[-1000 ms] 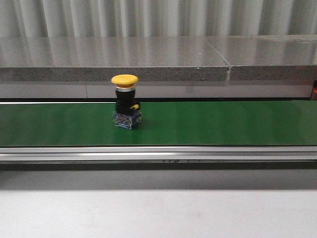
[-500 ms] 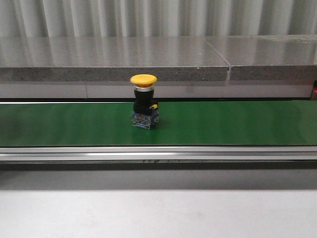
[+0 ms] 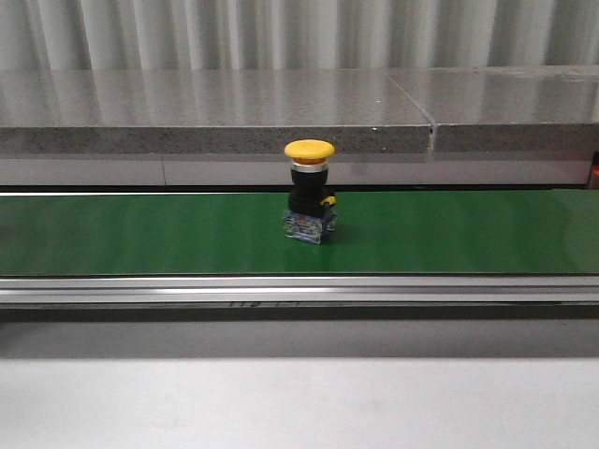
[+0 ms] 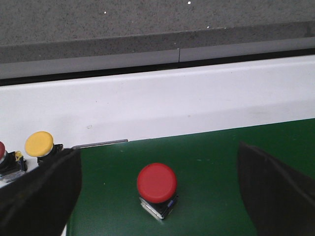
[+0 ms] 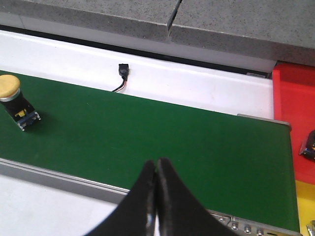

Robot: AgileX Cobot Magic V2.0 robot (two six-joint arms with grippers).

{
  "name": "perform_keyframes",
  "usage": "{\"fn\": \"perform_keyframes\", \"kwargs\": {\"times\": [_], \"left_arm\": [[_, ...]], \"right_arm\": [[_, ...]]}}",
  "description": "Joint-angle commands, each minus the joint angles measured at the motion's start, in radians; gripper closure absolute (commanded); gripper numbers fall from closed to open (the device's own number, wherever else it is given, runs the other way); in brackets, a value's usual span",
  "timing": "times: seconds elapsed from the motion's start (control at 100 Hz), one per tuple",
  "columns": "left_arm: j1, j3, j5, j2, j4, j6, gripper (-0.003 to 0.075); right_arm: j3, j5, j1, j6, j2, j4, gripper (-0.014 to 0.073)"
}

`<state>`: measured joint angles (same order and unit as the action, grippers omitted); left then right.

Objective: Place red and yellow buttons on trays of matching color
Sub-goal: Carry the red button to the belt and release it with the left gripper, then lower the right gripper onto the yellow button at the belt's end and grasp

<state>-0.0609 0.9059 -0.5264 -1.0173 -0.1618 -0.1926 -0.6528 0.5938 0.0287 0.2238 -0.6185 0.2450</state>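
A yellow button [image 3: 310, 192] stands upright on the green belt [image 3: 140, 234], near its middle in the front view; neither gripper shows there. In the right wrist view the same yellow button [image 5: 12, 96] sits far from my right gripper [image 5: 156, 162], which is shut with nothing in it, over the belt's near rail. A red tray [image 5: 294, 105] and a strip of yellow tray [image 5: 306, 206] lie past the belt's end. My left gripper [image 4: 158, 152] is open and hangs over a red button [image 4: 156, 183] on the belt, with a wide gap to each finger.
Beside the belt's end, on the white surface, stand another yellow button [image 4: 39, 144] and part of a red one [image 4: 3, 153]. A dark button base [image 5: 308, 147] rests on the red tray. A grey stone ledge [image 3: 281, 112] runs behind the belt, and a small cable plug [image 5: 123, 71] sits there.
The yellow button has travelled to the right along the green belt, from left of centre to about the middle of the front view.
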Motion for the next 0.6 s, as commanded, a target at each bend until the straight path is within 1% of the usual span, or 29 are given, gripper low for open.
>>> {"fn": "perform_keyframes", "kwargs": {"times": [0.0,0.18,0.25,0.29,0.39,0.46,0.59], "left_arm": [[-0.012,-0.037,0.106,0.097,-0.015,-0.001,0.0112],[-0.012,-0.177,0.128,0.285,-0.015,-0.001,0.0119],[-0.012,-0.222,0.128,0.350,-0.016,-0.001,0.0146],[-0.012,-0.245,0.128,0.386,-0.021,-0.001,0.0174],[-0.012,-0.291,0.128,0.456,-0.026,-0.001,0.0274],[-0.012,-0.315,0.128,0.494,-0.026,-0.001,0.0371],[-0.012,-0.341,0.128,0.526,-0.044,0.001,0.0576]], "right_arm": [[-0.028,-0.064,0.000,0.008,0.001,0.011,0.0661],[-0.028,-0.064,0.000,0.008,0.001,0.011,0.0661],[-0.028,-0.064,0.000,0.008,0.001,0.011,0.0661],[-0.028,-0.064,0.000,0.008,0.001,0.011,0.0661],[-0.028,-0.064,0.000,0.008,0.001,0.011,0.0661],[-0.028,-0.064,0.000,0.008,0.001,0.011,0.0661],[-0.028,-0.065,0.000,0.008,0.001,0.011,0.0661]]}}
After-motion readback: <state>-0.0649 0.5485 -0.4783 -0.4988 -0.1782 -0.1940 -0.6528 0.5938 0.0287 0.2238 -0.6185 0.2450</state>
